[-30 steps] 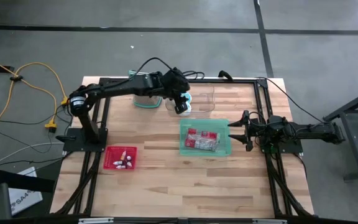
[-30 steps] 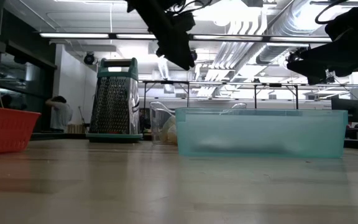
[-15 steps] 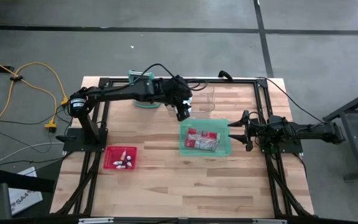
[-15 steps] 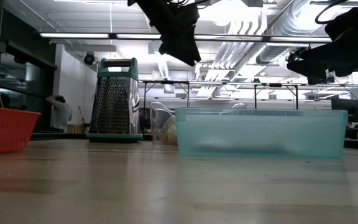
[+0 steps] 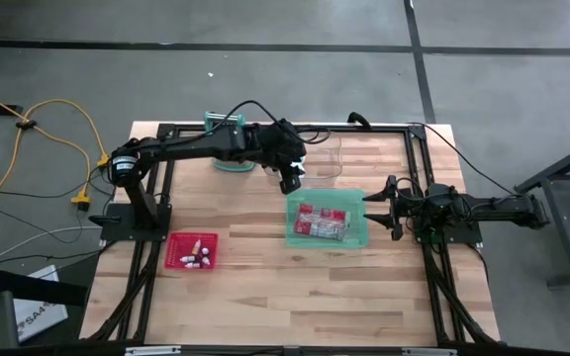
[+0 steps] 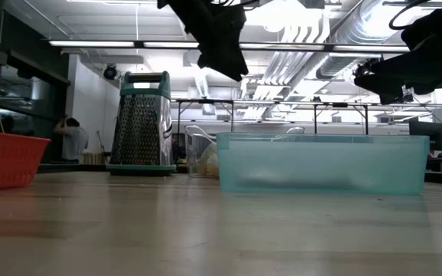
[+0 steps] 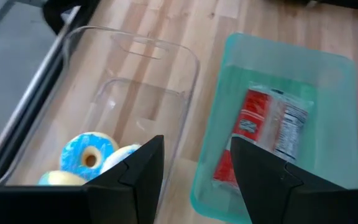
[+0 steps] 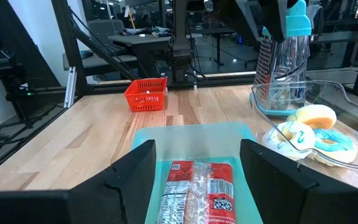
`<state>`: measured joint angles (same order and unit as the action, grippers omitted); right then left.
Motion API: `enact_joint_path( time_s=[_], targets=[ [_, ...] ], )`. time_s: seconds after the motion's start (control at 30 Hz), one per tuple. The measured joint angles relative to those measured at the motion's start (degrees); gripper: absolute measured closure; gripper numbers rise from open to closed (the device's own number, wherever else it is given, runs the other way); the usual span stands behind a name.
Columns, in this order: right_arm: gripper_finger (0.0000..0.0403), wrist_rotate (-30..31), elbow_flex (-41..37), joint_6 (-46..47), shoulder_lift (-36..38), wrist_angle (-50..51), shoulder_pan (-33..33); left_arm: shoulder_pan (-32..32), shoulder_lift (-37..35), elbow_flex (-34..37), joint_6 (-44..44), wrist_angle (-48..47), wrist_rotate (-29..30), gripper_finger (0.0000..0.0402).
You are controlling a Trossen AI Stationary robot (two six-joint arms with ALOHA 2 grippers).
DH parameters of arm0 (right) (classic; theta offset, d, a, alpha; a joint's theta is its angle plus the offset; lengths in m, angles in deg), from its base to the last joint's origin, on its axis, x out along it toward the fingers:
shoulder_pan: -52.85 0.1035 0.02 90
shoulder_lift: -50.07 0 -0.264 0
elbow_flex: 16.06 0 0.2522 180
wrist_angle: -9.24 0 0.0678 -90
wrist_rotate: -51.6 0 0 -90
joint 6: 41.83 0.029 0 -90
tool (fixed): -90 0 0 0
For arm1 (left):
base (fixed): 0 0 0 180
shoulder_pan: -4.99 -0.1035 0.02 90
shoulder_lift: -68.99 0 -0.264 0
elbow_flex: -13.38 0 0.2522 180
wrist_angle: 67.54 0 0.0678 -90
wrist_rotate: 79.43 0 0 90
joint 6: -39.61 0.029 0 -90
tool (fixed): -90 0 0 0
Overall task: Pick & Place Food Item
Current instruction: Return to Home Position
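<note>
A red-and-white food packet (image 5: 322, 222) lies flat in the teal bin (image 5: 292, 235) at mid-table. Just beyond the bin stands a clear container (image 7: 135, 81) with a blue-iced doughnut (image 7: 89, 155) and pale ones (image 8: 309, 118) on its floor. My left gripper (image 5: 290, 182) hangs open in the air, tilted down, above the gap between the container and the bin's far left corner; nothing is between its fingers (image 7: 143, 171). My right gripper (image 8: 197, 186) waits open and level at the bin's right side, facing the packet (image 8: 199, 186).
A metal grater (image 6: 139, 123) with a teal base stands at the far edge, left of the clear container. A red basket (image 5: 192, 250) with small pale items sits near the left arm's base. Bare wood lies along the near half of the table (image 5: 295, 297).
My left gripper has swung a little toward the table's near edge, from over the clear container toward the teal bin's far corner, and is still moving slowly. It has stayed open. The grater now shows beyond the arm.
</note>
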<state>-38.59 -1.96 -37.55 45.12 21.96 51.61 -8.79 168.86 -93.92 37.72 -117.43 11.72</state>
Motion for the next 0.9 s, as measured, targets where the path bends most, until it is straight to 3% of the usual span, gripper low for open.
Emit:
enact_joint_path(
  time_s=[0.43, 0.9],
  targets=[
    [0.0180, 0.0, 0.0, 0.0, 0.0, 0.0, 0.0, -0.5, -2.3, 2.2, 0.2, -0.2, -1.7, 0.0222],
    [0.0180, 0.0, 0.0, 0.0, 0.0, 0.0, 0.0, -0.3, -23.6, 31.8, -2.6, 19.0, -1.0, 0.0222]
  ],
)
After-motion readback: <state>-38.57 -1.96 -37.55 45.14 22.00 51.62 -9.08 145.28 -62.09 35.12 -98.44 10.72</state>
